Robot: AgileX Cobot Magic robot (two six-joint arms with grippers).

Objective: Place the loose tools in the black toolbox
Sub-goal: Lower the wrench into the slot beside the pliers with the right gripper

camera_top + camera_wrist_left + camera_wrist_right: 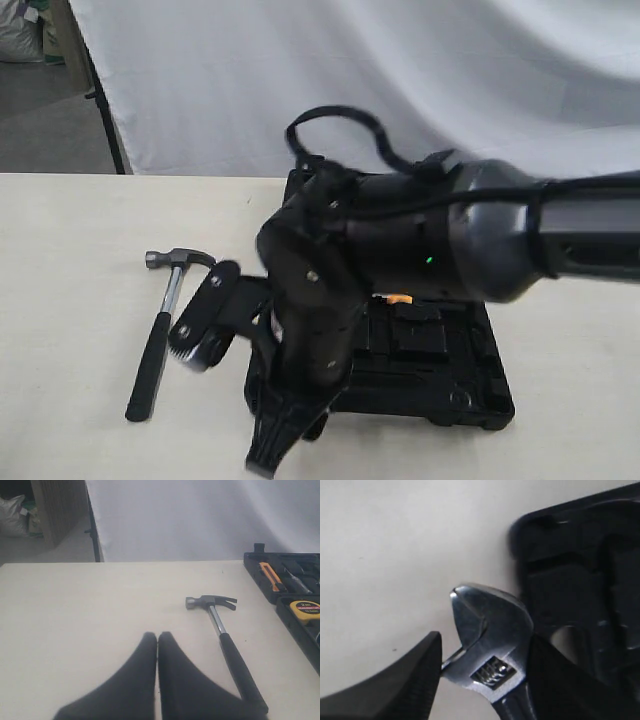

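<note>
My right gripper point(485, 647) is shut on the silver adjustable wrench point(490, 630), its fingers point(415, 680) clamped on either side of the head. It holds the wrench above the table beside an edge of the black toolbox point(580, 570). In the exterior view the wrench head point(197, 352) is hidden behind the right gripper point(205, 320), which has reached across. The claw hammer point(160, 330) lies on the table further left. My left gripper point(157, 637) is shut and empty, well above the table, with the hammer point(222, 630) beside it.
The open toolbox point(300, 587) holds a yellow tape measure point(305, 609) and an orange-handled tool point(270, 575). The right arm's bulk point(400, 250) hides much of the case. A white backdrop point(350, 70) hangs behind the table.
</note>
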